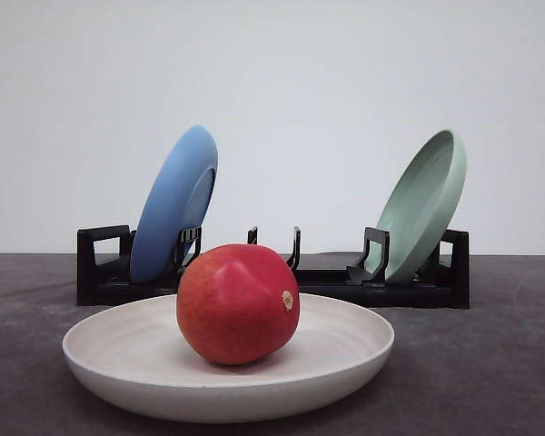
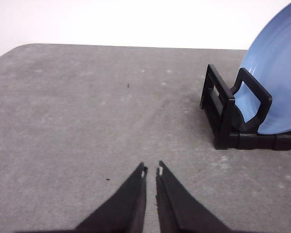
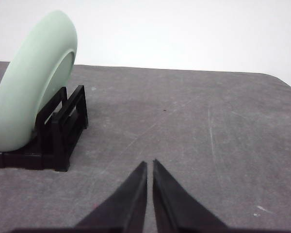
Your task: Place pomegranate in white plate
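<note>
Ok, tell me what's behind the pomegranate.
Behind the pomegranate stands a black plate rack holding a blue plate and a pale green plate. The fruit covers the rack's lower middle.

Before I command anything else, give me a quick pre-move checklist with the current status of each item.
1. Pomegranate resting inside the white plate: ok.
2. Plate flat on the table: ok.
3. Left gripper shut and holding nothing: ok.
4. Right gripper shut and holding nothing: ok.
5. Blue plate and green plate seated in the rack: ok.
6. Fruit steady, will not roll: cannot tell.
</note>
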Available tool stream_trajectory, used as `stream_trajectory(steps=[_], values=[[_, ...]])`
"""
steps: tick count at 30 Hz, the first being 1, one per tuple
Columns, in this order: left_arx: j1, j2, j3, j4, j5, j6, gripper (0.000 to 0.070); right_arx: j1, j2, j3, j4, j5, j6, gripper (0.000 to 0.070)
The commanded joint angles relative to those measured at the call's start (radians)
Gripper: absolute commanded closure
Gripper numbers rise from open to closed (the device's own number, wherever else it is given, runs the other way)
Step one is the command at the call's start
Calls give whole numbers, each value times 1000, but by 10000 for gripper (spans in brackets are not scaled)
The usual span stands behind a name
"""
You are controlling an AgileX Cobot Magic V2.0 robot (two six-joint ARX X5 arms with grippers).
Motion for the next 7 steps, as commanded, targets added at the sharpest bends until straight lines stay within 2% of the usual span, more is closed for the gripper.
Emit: stream_trajectory(steps=[1,7], values=[[-2,-1,-11,0,-4,-8,683,1,1,-4,11,0,3,684],[-2,-1,-11,0,-3,-8,683,1,1,-4,11,0,3,684]])
